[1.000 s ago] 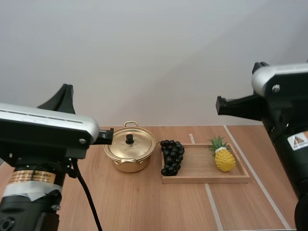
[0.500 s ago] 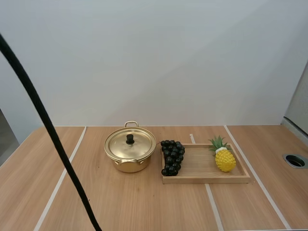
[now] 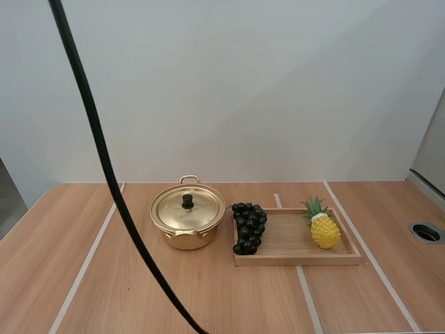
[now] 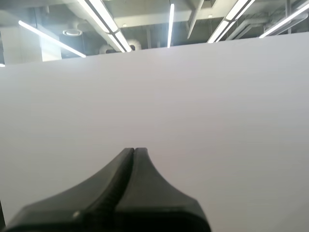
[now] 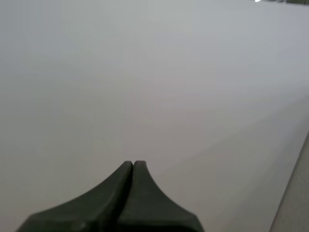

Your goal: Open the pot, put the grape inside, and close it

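1. Plainly, the left end effector (image 4: 133,151) is fully closed. In the left wrist view its two black fingers (image 4: 154,193) lie pressed together as one dark wedge with only a thin seam between them. They pinch nothing and touch nothing.
2. The right end effector (image 5: 133,164) is in the same state in the right wrist view. Its fingers (image 5: 154,208) meet along their whole length, tips together, and grip nothing.
3. In the high view the golden pot (image 3: 184,240) stands upright on the wooden surface (image 3: 208,299), just left of the wooden tray (image 3: 299,258).
4. The lid (image 3: 172,212) sits squarely on the pot, its black knob (image 3: 187,201) at the centre. One loop handle (image 3: 189,179) shows at the pot's far side.
5. The bunch of grapes (image 3: 249,227), dark and nearly black, lies on the tray's left end, running from the far rim to the near rim. It is just beside the pot; I cannot tell whether the two touch.
6. A yellow pineapple (image 3: 325,229) rests toward the tray's right end, its green crown pointing to the far side. It is well apart from the grapes, with bare tray between them.
7. Pale tape lines (image 3: 83,264) run across the surface, and the tray sits over one of them.
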You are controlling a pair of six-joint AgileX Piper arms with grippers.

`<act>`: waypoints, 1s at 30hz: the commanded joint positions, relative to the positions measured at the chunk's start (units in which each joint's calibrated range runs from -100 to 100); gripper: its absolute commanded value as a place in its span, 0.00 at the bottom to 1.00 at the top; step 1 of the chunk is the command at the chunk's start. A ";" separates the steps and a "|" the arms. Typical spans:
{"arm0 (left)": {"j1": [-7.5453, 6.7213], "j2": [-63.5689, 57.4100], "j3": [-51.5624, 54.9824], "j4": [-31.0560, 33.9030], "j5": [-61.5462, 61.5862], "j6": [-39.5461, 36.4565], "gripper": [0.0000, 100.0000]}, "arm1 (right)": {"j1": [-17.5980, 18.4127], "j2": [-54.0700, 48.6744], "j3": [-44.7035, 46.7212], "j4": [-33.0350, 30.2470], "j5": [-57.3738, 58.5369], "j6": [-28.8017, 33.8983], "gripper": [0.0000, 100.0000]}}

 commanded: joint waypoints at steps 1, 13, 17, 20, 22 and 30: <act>-0.15 4.45 -4.86 1.17 6.46 -0.81 0.00 | -0.16 5.19 -4.26 -0.38 3.44 0.12 0.00; -0.15 5.71 -5.97 0.92 18.03 -0.42 0.55 | -0.16 8.14 -4.81 2.93 3.44 0.12 0.21; -0.15 5.71 -5.97 -1.42 19.60 3.60 1.00 | -0.16 8.14 -4.81 6.33 3.44 -0.09 1.00; -0.15 5.71 -5.97 -1.84 19.80 3.60 1.00 | -0.16 8.14 -4.81 8.82 3.44 -0.96 1.00; -0.15 5.88 -5.97 -1.84 21.30 3.24 1.00 | -0.16 8.14 -4.81 9.19 3.44 -0.96 1.00; -0.15 11.98 -5.97 -2.02 34.07 1.58 1.00 | -0.16 8.14 -4.81 9.48 3.44 -0.96 1.00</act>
